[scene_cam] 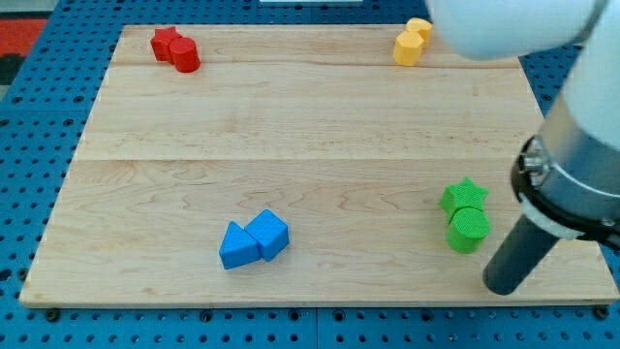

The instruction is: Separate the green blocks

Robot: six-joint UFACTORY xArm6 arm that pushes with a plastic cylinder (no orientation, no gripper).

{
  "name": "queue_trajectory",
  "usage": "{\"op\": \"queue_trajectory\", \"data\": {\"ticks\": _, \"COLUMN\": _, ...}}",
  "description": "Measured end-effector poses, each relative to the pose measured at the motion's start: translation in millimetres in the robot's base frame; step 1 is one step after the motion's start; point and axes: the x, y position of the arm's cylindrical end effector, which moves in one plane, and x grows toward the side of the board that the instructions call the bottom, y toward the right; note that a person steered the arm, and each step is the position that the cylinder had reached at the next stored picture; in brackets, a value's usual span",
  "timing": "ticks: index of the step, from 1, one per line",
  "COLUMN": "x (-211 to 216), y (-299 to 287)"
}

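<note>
Task not started, as far as the view shows. Green star [464, 197] and green cylinder [469, 231] sit touching, star above cylinder, near the tabletop's [291, 145] right edge. The tip [503, 287] rests just right of and below the cylinder, apart from it, though contact is hard to rule out at this angle. No hand on this arm, just the rod, so nothing is grasped. Left to do: wedge between the greens and push one clear. Red, yellow and blue pairs sit well apart.
</note>
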Motion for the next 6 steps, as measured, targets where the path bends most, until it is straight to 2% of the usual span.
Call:
{"op": "queue_trajectory", "data": {"ticks": 3, "x": -71, "y": -16}}
{"op": "queue_trajectory", "data": {"ticks": 5, "x": -122, "y": -79}}
{"op": "queue_trajectory", "data": {"ticks": 6, "x": -90, "y": -75}}
